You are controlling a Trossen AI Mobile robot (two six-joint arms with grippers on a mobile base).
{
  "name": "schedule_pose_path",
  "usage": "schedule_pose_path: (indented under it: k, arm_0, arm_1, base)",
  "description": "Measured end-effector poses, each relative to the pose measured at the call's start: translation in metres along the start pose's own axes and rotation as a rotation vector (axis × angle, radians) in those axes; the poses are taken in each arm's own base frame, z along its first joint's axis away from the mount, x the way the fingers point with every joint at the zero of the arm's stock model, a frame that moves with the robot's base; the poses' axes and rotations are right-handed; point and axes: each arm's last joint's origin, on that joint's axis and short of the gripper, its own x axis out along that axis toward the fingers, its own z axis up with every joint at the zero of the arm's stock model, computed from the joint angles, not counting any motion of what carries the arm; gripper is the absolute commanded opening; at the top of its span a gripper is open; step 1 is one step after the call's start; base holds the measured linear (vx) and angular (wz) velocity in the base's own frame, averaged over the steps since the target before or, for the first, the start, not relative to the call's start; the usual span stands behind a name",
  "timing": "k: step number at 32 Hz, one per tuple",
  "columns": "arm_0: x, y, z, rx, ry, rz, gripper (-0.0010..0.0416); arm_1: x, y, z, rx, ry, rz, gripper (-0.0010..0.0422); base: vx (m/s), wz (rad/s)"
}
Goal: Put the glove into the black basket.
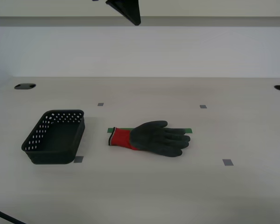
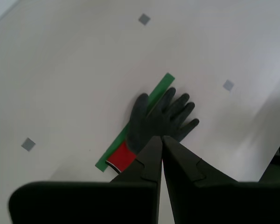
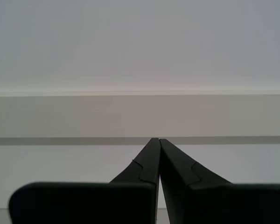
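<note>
Rubbery dark-grey glove point(image 1: 154, 137) with red cuff lies flat; both grippers' jaws clenched empty

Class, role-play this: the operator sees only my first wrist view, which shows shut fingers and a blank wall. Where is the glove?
Observer: The glove lies flat on the table, over a green tape strip.
Operator: And the basket?
Observer: The black basket sits apart from the glove, toward the exterior view's left; nothing is visible inside it.
Operator: Which gripper is nearer the glove?
Observer: My second gripper, above the glove, jaws shut with nothing between them. My first gripper faces only the wall.
</note>
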Motion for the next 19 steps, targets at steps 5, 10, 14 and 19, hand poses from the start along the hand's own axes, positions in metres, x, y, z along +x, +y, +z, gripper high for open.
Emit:
schedule_pose_path:
  k: [5,10,14,19]
  arm_0:
    - [0.000,0.000,0.000,0.000,0.000,0.000,0.0001]
    - [0.000,0.000,0.000,0.000,-0.001,0.001,0.0001]
    - [0.000,0.000,0.000,0.000,0.004,0.001,0.0001]
    - [0.000,0.000,0.000,0.000,0.005,0.001,0.0001]
  arm_1:
    - [0.041,-0.003,-0.004,0.012,0.097,-0.032,0.0000]
    - [0.097,-0.010,-0.011,0.103,0.184,-0.073,0.0000]
    - [0.133,-0.018,-0.018,0.143,0.217,-0.092,0.0000]
    - [0.171,-0.025,-0.020,0.162,0.259,-0.112,0.0000]
  base:
    - [0.000,0.000]
    - [0.000,0.000]
    - [0.000,0.000]
    - [0.000,0.000]
